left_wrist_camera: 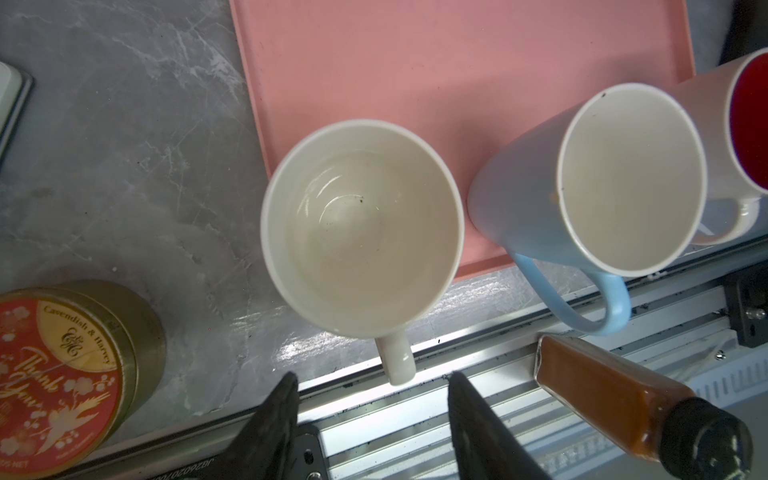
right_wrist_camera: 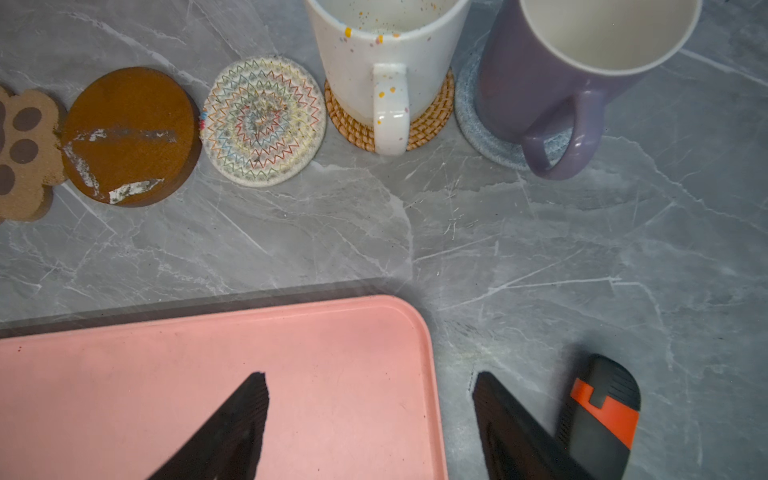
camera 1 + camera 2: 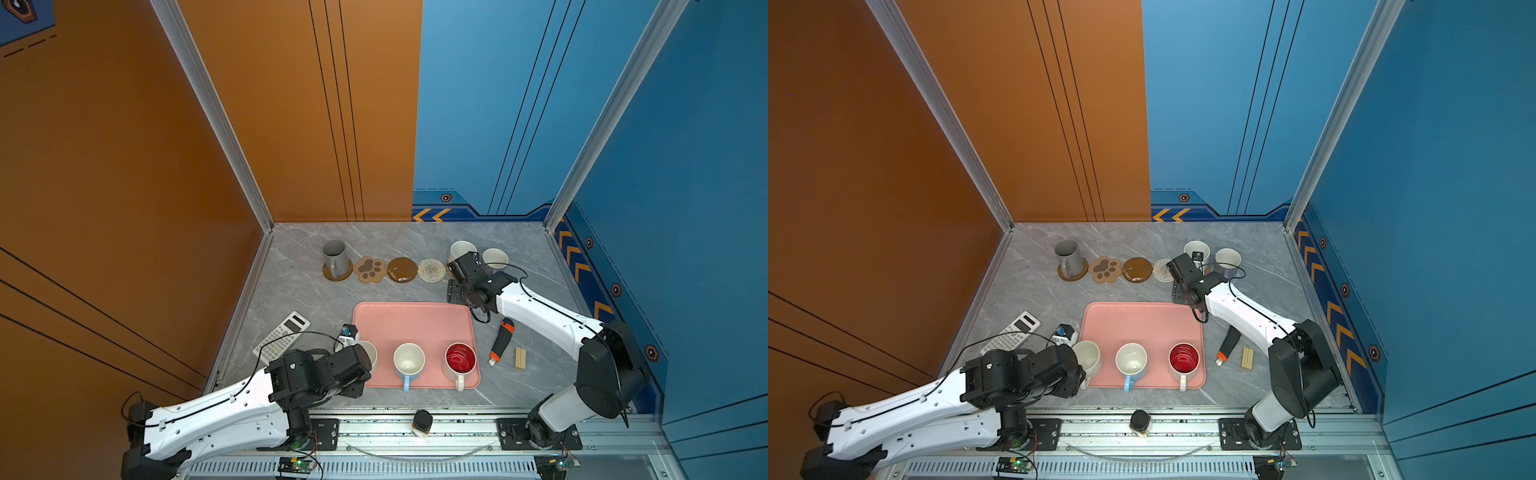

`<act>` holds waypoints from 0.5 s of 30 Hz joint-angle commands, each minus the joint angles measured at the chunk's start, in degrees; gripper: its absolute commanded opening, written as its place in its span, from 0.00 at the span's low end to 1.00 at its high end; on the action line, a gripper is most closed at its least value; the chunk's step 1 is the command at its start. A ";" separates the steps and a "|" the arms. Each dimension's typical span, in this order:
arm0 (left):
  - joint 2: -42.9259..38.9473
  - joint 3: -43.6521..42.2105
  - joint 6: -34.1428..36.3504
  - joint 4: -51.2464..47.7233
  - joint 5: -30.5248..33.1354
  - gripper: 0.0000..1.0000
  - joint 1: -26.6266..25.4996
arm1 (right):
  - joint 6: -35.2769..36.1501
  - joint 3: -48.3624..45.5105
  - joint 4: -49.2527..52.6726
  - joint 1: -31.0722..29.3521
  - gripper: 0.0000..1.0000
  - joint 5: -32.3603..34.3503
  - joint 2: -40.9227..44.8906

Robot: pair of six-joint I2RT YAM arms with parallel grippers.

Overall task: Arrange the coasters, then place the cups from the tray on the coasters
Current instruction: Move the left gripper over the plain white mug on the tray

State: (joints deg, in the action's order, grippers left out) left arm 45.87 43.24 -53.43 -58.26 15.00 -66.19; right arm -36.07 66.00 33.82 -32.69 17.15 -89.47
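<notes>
Currently pink tray holding three empty mugs, left fingers parted at white mug, right fingers parted.

Holds left arm low and near, left claw parted, empty; stretches right arm farther out, right claw spread wide, empty.

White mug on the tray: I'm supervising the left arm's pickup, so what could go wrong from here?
1. The left gripper is open, lined up with the slim handle of the white mug; an off-centre pinch could let the mug swivel or tip.
2. The light blue mug stands close beside it, so a sideways lift might knock it.
</notes>
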 commanded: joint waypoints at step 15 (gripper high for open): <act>2.73 -4.41 -3.33 5.12 -0.79 0.58 -1.13 | -1.64 -2.33 -1.03 -0.23 0.77 2.17 1.32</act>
State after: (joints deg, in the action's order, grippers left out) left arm 48.56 40.10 -55.57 -53.17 14.76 -66.46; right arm -36.49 64.71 33.76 -32.69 17.91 -89.45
